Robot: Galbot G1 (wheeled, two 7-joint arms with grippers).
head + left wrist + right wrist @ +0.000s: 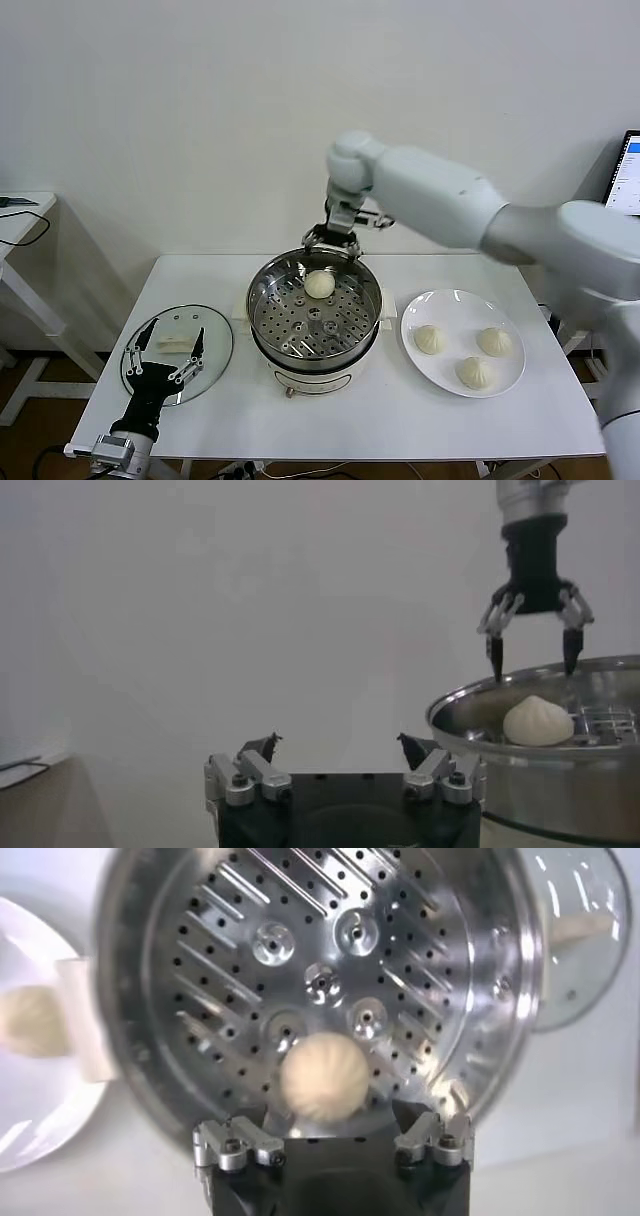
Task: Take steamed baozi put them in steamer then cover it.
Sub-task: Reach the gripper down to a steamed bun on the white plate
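In the head view, the left gripper (pixel 168 352) sits at the lower left of the frame, its jaws spread wide and grasping nothing, hovering over the near edge of the cover (pixel 178 352). The cover lies flat on the white table (pixel 350 415) at the left, well apart from the plate, with its white handle (pixel 174 343) showing between the open fingers. At the centre of the frame stands the steamer (pixel 314 318), uncovered, its perforated tray (pixel 330 330) exposed. One steamed baozi (pixel 319 284) rests on the tray near the far wall of the pot. Directly above that far rim, the right gripper (pixel 333 240) hangs with its jaws released and holding nothing; the bun lies free below it. The left wrist view confirms this: the right gripper (pixel 534 652) is poised above the bun (pixel 538 721) with a clear gap between fingertips and dough. The right wrist view looks straight down into the tray, with the bun (pixel 323 1080) just ahead of the spread fingers (pixel 238 1145). At the right of the head view frame, a white plate (pixel 432 303) sits just beside the steamer and carries three more baozi (pixel 429 339), set near one another but not touching.
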